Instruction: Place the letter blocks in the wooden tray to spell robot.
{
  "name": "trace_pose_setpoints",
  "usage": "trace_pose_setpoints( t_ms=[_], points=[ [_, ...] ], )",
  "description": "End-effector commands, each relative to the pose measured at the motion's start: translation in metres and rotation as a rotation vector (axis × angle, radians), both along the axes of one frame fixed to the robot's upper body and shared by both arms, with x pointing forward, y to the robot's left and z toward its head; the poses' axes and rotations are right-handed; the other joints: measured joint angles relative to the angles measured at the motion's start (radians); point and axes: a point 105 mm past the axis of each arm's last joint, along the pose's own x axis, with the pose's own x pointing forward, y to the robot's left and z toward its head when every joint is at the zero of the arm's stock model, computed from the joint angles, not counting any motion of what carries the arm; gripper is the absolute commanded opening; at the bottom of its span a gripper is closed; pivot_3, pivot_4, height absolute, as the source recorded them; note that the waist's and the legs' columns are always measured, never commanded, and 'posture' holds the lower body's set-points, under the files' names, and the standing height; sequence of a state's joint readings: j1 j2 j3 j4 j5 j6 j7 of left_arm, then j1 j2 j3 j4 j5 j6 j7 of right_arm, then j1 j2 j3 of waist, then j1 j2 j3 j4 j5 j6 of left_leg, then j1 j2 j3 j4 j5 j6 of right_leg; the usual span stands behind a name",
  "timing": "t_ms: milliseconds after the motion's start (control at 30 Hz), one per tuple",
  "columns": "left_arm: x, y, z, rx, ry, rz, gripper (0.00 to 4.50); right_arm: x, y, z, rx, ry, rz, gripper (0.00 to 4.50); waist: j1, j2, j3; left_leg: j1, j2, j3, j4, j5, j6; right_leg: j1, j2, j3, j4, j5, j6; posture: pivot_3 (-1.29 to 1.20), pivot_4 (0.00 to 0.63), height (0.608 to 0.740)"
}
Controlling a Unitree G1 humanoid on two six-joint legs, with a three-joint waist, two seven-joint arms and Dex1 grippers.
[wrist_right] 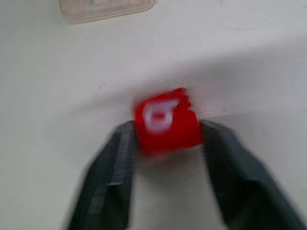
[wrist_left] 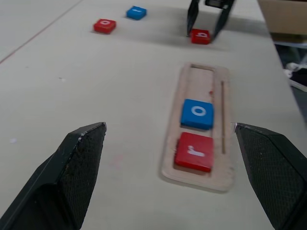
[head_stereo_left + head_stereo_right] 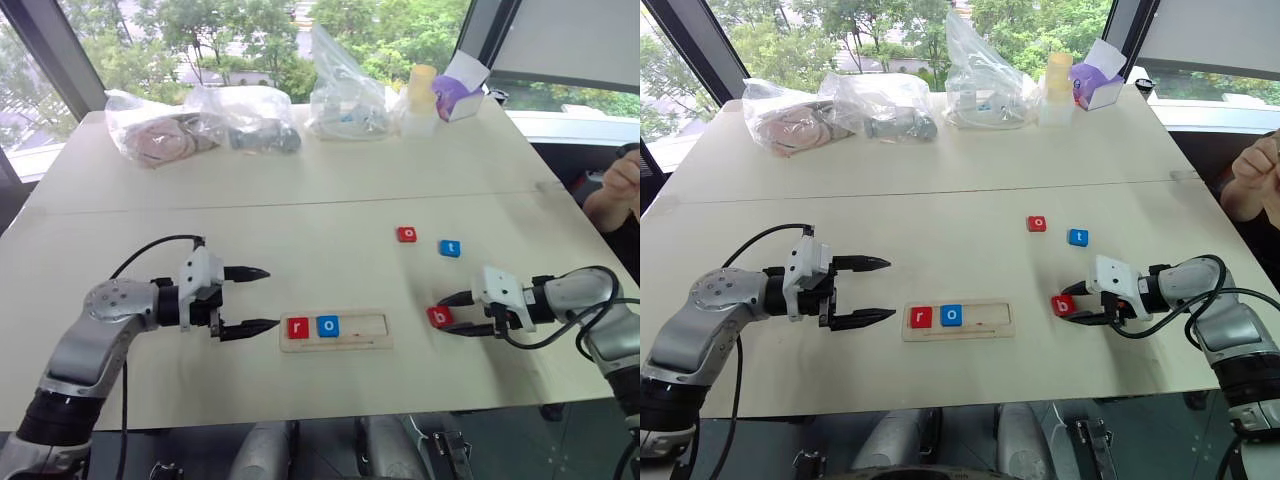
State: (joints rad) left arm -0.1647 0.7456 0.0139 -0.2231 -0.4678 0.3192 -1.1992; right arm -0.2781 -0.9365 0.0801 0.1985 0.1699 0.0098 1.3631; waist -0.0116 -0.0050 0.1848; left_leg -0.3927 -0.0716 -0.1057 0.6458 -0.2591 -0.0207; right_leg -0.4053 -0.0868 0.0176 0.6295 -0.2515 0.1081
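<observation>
Two letter blocks, a red r [image 3: 298, 327] and a blue o [image 3: 328, 325], lie side by side at the left end of the wooden tray [image 3: 370, 343], near the table's front edge. Right of the tray, the right gripper [image 3: 447, 313] has its fingers clamped on the red b block [image 3: 439, 317]. Farther back, a red o block [image 3: 406, 234] and a blue t block [image 3: 450, 248] lie loose on the table [image 3: 330, 190]. Left of the tray, the left gripper [image 3: 258, 298] hovers with jaws spread wide, holding nothing.
</observation>
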Motion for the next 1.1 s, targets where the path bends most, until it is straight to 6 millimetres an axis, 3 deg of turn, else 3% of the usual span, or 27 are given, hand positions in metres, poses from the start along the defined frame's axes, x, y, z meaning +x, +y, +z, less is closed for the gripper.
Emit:
trace_pose_setpoints(
  t_ms=[33, 233, 400, 500, 667, 1100],
  points=[
    [-0.003, -0.001, 0.009, 0.0, -0.03, -0.027, 4.5, 0.002, 0.004, 0.004, 0.01, -0.02, -0.002, 1.11, 0.001, 0.0, 0.0, 0.0, 0.0, 0.0, 0.0, 0.0, 0.0, 0.0, 0.0, 0.0, 0.0, 0.0, 0.0, 0.0, 0.15, 0.74],
    [0.002, 0.002, 0.012, 0.0, -0.046, -0.008, 4.5, -0.003, 0.036, 0.032, 0.065, -0.072, 0.058, 1.11, 0.0, 0.001, 0.001, 0.0, 0.0, 0.0, 0.0, 0.0, 0.0, -0.001, 0.0, 0.001, 0.001, 0.0, 0.001, 0.0, 0.15, 0.74],
    [0.004, 0.001, 0.012, 0.0, -0.052, -0.004, 4.5, -0.014, 0.085, 0.035, 0.091, -0.071, 0.124, 1.11, 0.002, 0.001, 0.001, -0.001, 0.0, 0.0, 0.0, 0.0, 0.0, -0.002, 0.0, 0.001, 0.0, 0.0, 0.001, 0.0, 0.15, 0.74],
    [0.004, 0.001, 0.012, 0.0, -0.054, -0.001, 4.5, -0.011, 0.105, 0.033, 0.105, -0.083, 0.087, 1.11, 0.002, 0.001, 0.001, -0.001, 0.0, -0.001, -0.001, 0.0, 0.0, -0.002, 0.0, 0.0, 0.0, 0.0, 0.001, 0.0, 0.15, 0.74],
    [0.004, 0.001, 0.012, 0.002, -0.056, 0.007, 4.5, -0.004, 0.118, 0.024, 0.06, -0.104, 0.033, 1.11, 0.005, 0.001, 0.001, -0.002, -0.001, -0.001, 0.0, 0.0, 0.0, -0.002, -0.001, 0.0, 0.0, 0.0, 0.0, 0.0, 0.15, 0.74],
    [0.003, 0.002, 0.01, -0.001, -0.062, 0.031, 4.5, -0.025, 0.133, 0.019, 0.029, 0.01, 0.132, 1.11, 0.002, 0.001, 0.001, -0.003, -0.001, -0.001, 0.0, 0.0, 0.0, -0.003, -0.001, -0.001, 0.0, 0.001, 0.002, 0.0, 0.15, 0.74]
  ],
)
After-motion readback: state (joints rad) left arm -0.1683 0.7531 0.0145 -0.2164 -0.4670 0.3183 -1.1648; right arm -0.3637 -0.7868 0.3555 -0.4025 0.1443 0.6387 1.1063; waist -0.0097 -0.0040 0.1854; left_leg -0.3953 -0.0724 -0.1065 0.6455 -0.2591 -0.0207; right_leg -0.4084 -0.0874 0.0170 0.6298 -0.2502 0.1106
